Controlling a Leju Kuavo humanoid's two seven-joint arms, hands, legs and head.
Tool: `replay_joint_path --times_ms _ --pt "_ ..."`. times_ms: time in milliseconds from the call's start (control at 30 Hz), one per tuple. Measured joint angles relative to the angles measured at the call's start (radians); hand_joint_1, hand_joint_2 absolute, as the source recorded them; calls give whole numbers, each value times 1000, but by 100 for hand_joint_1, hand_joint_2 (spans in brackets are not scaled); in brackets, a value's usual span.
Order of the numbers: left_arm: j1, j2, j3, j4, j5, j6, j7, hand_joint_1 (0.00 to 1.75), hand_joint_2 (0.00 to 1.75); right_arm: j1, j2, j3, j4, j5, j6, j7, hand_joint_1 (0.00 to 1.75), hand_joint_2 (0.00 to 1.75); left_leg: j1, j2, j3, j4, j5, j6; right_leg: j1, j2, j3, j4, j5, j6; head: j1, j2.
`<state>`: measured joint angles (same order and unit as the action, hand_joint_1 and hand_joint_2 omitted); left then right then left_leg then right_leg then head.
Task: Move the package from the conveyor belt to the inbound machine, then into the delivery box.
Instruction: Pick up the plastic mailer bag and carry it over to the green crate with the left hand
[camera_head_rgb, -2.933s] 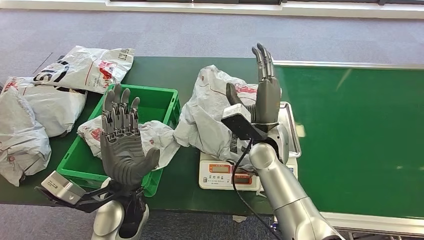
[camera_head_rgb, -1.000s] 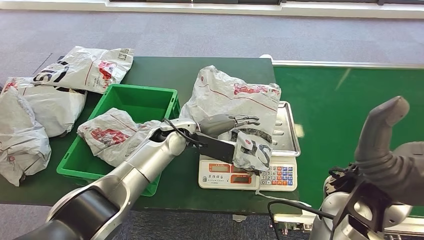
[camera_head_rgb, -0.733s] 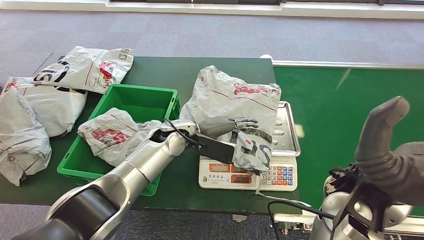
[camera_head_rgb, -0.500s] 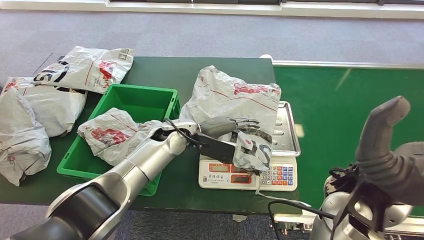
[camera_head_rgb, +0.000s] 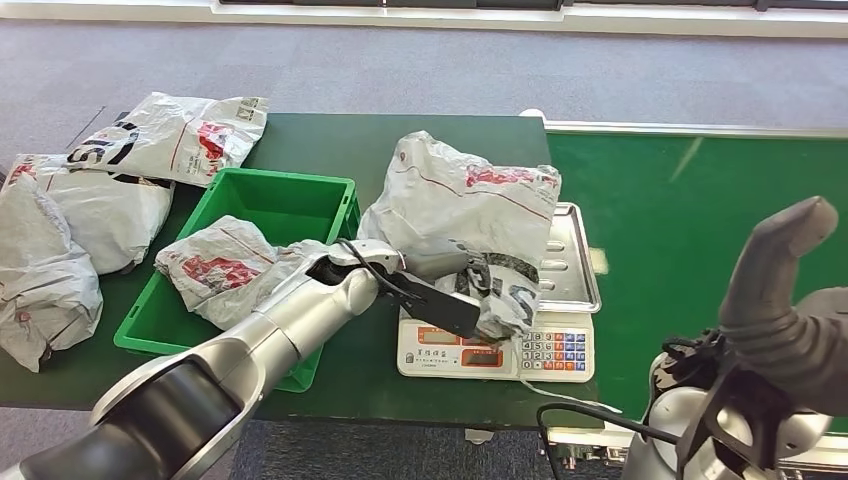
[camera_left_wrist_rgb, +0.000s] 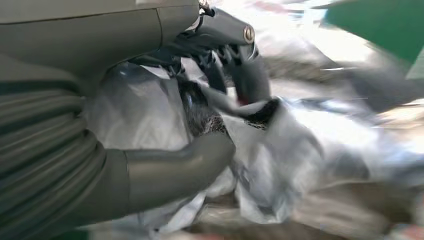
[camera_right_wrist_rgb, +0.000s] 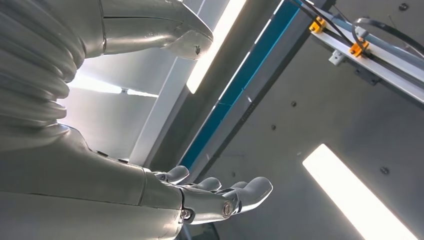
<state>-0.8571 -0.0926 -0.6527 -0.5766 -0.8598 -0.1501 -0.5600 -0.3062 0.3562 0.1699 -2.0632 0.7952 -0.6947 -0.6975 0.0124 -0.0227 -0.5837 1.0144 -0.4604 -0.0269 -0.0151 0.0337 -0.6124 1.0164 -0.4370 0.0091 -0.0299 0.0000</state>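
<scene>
- Far left of the dark green table (camera_head_rgb: 330, 140) there's a pile of grey mailer bags (camera_head_rgb: 70, 215), a couple stacked on top of each other, plus one more bag (camera_head_rgb: 175, 135) further back with red and black print.
- Next over is a green crate (camera_head_rgb: 285, 205) with a crumpled bag (camera_head_rgb: 225, 270) already lying in it, draped over the left side.
- The left arm (camera_head_rgb: 270, 340) reaches in from the bottom left, over the front corner of the crate and on to the scale.
- The left hand (camera_head_rgb: 450, 265) is grabbing the package (camera_head_rgb: 470, 205). In the wrist view the dark fingers (camera_left_wrist_rgb: 240, 70) and the thick thumb (camera_left_wrist_rgb: 195, 160) are pinched onto a fold of the plastic (camera_left_wrist_rgb: 250, 107), so it's clamped on for sure.
- The package itself is a big wrinkly grey bag with red lettering, sitting on the steel tray of the scale (camera_head_rgb: 495, 345), spilling off the left side of it.
- Right of the scale is the brighter green conveyor belt (camera_head_rgb: 700, 240).
- The right hand (camera_head_rgb: 780, 300) is raised close to the camera at the bottom right. In the wrist view (camera_right_wrist_rgb: 215, 192) the fingers are stretched out and slightly apart, holding nothing, palm facing the ceiling.
</scene>
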Motion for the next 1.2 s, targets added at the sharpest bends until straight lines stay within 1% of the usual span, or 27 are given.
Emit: replay_joint_path --times_ms 67,100,167,333,600,700,767,800,867,933,1000,1100,1167,1200 --pt "-1 -5 -43 31 -112 104 122 175 175 6 -2 1 -16 2 0 0 0 175 0 0 0 0 0 0 0 0 0 0 0 0 0 0" --pt "-1 -9 -63 48 -151 142 165 175 175 10 -3 2 -23 2 0 -1 0 175 0 0 0 0 0 0 0 0 0 0 0 0 0 0" --pt "-1 -15 -95 78 -192 184 208 175 175 15 -4 4 -38 2 0 -1 0 175 0 0 0 0 0 0 0 0 0 0 0 0 0 0" --pt "-2 -26 -131 122 -219 207 226 175 175 22 -7 11 -65 0 0 -1 0 175 0 0 0 0 0 0 0 0 0 0 0 0 0 0" --pt "-3 -32 -143 145 -234 222 235 175 175 27 -11 26 -81 -5 0 -1 0 175 0 0 1 0 0 0 0 0 0 0 0 0 0 0" --pt "-3 -34 -144 147 -251 260 248 175 175 27 -13 28 -81 -7 0 -1 0 175 0 0 1 0 0 0 0 0 1 0 0 0 0 0" --pt "-1 -34 -145 144 -274 331 276 175 175 29 -14 28 -84 -4 0 -1 0 175 0 0 1 0 0 0 0 0 0 0 0 0 0 0" --pt "-1 -34 -145 139 -285 384 294 175 175 32 -14 28 -87 -2 0 -1 0 175 0 0 0 0 0 0 0 0 0 0 0 0 0 0" --pt "1 -32 -134 111 -292 514 329 175 175 39 -15 28 -97 1 0 -1 0 175 0 0 0 0 0 0 0 0 0 0 0 0 0 0" --pt "2 -27 -103 61 -279 631 346 175 175 47 -16 28 -107 2 0 -1 0 175 0 -1 0 0 0 0 0 -1 0 0 0 0 0 0" --pt "3 -24 -65 11 -265 685 347 175 175 52 -18 28 -116 2 0 -1 0 175 0 -1 0 0 0 0 0 -1 0 0 0 0 0 0" --pt "12 -16 -24 -48 -244 721 341 175 175 57 -18 28 -124 2 0 -1 0 175 0 -1 -1 0 0 0 0 -1 0 0 0 0 0 0" --pt "36 -4 22 -120 -215 781 326 175 175 58 -19 28 -125 -1 0 -1 0 175 0 0 -2 0 0 0 0 -1 0 1 0 0 0 0" --pt "54 0 58 -173 -210 812 316 175 175 58 -19 28 -125 -3 0 -1 0 175 0 0 -2 0 0 0 0 0 -1 1 0 0 0 0"
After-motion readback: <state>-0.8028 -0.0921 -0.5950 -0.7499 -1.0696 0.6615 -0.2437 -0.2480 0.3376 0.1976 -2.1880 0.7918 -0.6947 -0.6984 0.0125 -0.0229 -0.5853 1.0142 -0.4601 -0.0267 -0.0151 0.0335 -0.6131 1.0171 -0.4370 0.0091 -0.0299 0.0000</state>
